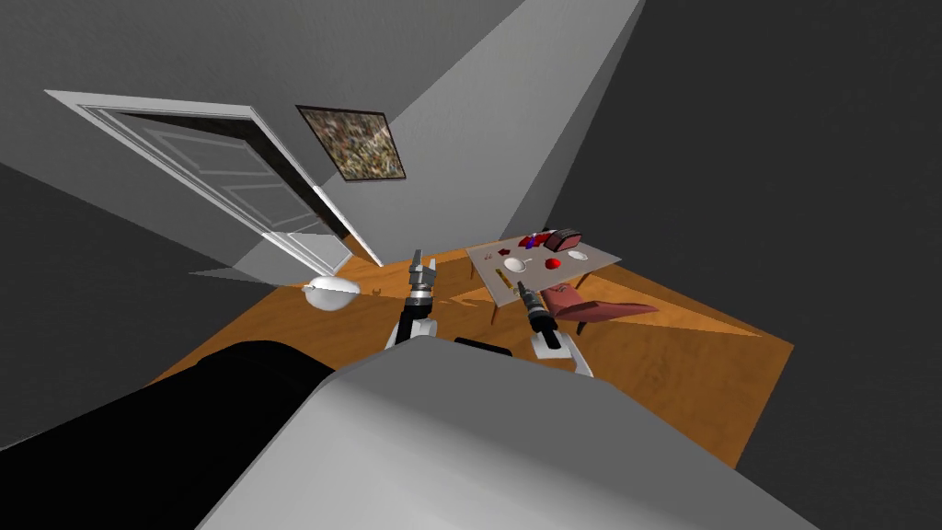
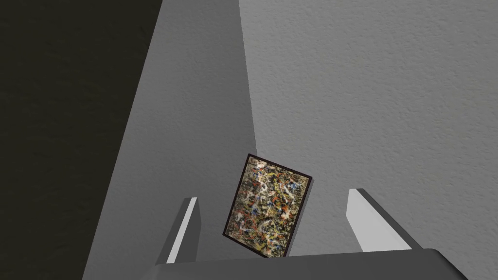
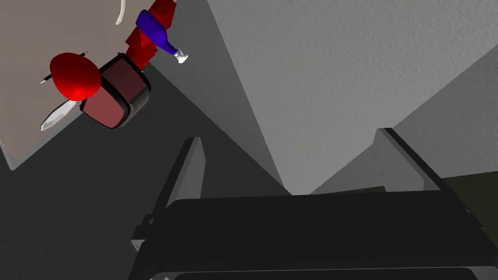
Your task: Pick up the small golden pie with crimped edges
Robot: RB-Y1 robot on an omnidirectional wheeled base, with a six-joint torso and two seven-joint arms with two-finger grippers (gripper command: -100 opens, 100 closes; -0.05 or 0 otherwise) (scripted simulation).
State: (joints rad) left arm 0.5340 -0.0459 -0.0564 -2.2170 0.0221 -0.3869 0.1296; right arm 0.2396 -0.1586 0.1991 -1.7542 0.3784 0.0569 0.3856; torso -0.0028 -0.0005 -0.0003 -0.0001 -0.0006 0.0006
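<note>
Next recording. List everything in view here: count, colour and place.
table: one, pale beige top, ahead to the right
dark red box: one, at the table's edge
red round thing: one, on the table beside the box
blue bottle: one, on the table near the box
red blocks: count unclear, by the bottle
knife: one, pale blade, beside the red round thing
white dishes: two, on the table
chair: one, reddish, at the table's near side
white bowl-shaped thing: one, on the wooden floor, left
door: one, white, far left
framed picture: one, speckled, right of the door
left gripper: open, raised over the floor
right gripper: open, short of the table
</note>
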